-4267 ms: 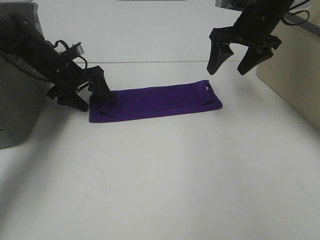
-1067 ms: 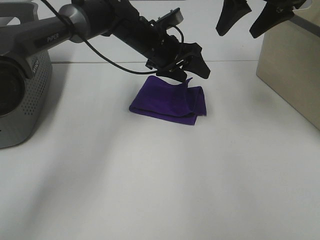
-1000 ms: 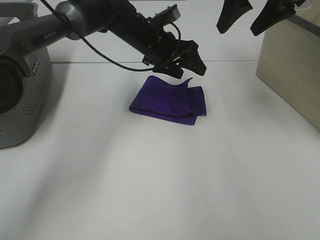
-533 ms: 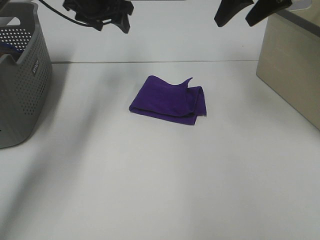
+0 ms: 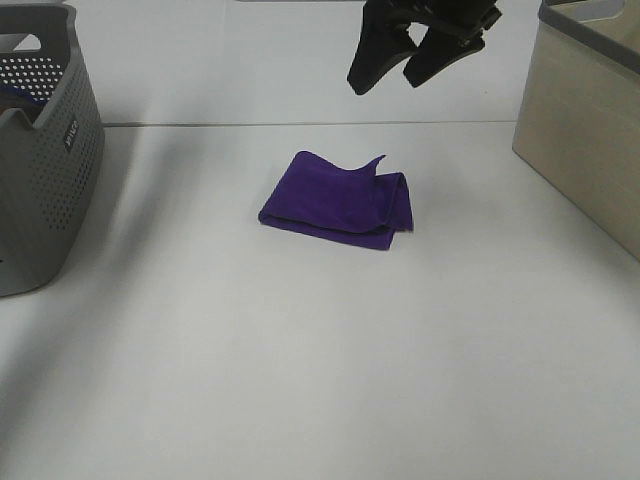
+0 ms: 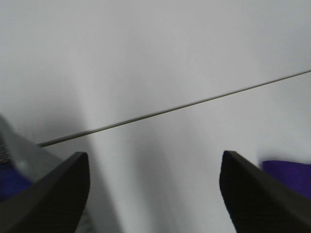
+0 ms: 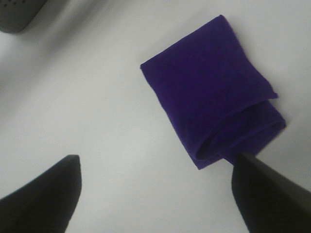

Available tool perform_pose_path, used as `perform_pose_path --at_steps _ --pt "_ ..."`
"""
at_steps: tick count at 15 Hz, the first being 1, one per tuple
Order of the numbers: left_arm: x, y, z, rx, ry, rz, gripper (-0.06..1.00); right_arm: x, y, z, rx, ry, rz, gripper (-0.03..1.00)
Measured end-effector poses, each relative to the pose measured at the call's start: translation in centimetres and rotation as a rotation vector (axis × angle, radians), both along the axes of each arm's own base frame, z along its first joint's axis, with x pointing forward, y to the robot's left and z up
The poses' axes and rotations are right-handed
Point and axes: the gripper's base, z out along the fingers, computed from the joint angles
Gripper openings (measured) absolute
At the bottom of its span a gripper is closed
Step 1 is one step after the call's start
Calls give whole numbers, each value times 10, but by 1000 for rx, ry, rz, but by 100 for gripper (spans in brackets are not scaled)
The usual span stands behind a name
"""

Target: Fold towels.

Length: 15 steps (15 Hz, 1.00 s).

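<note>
- Right gripper now hanging above and just behind the purple towel, jaws parted and holding nothing; half a second ago sat further toward the beige bin, so seems to be swinging in over the cloth.
- Same spread in the right wrist view: right gripper with both dark fingertips wide apart, towel lying between and beyond them, untouched.
- Left gripper also spread and empty, seen only in its own wrist view; gone from the high view, whereas a second ago hovered right over the towel's raised corner and four seconds ago pinched one end of a long flat strip.
- Meaning, as a judgement: the end-over-end fold looks finished and released, with the hand-over to the right arm likely for a pickup or a last tidy.
- Towel resting on the white table, well apart from the grey basket on one side and the beige bin on the other.
- Now a compact near-rectangle instead of a strip; long axis running across the table, slightly skewed so the bin-side end sits a little nearer the camera.
- Rolled fold edge facing the bin; one loose corner curling up at the far edge, not lying flat.
</note>
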Motion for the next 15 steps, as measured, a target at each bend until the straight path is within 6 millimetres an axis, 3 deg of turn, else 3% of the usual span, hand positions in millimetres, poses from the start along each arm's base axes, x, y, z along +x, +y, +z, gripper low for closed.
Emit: perform_pose_path --at_steps 1,2,4,6,7,9,10,11,12,15 --pt "-6 15 4 41 25 32 69 3 -4 7 -30 -17 -47 82" --pt "-35 27 14 109 103 37 69 5 -13 21 -108 -25 -137 82" --pt "-64 30 27 124 135 32 69 7 -20 31 -145 -40 -199 82" --pt "-118 42 48 136 162 47 69 2 -33 50 -152 -78 -255 82" --pt "-146 51 46 137 200 69 69 -2 -47 65 -130 -103 -290 82" --pt "-203 73 45 136 204 134 69 -19 -100 102 -96 -166 -424 82" --pt "-236 80 45 135 167 157 69 -34 -126 112 -103 -177 -489 82" --pt "-252 82 44 134 148 167 69 -45 -138 120 -105 -189 -522 82" --pt "-280 83 42 132 113 177 69 -70 -153 125 -118 -188 -567 82" --pt "-360 81 24 124 43 189 69 -174 -160 125 -126 -193 -594 85"
